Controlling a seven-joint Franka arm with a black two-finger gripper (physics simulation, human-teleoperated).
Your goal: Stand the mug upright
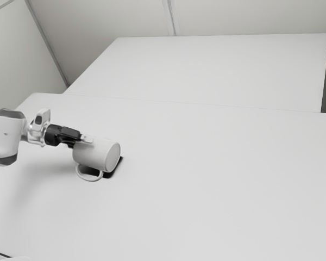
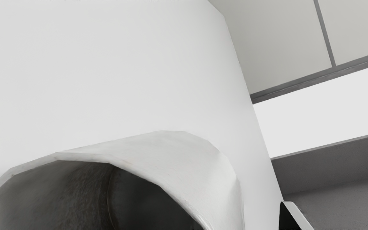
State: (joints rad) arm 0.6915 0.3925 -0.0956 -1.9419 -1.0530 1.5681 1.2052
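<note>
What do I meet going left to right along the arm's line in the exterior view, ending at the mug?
The arm's pale link → the black gripper → the mug, tipped on its side.

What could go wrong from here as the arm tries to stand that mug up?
The mug is on its side, so a nudge from the gripper might roll it. Its handle sticks out and could catch on the table during turning. The gripper is by the open end, so it may knock the rim.
</note>
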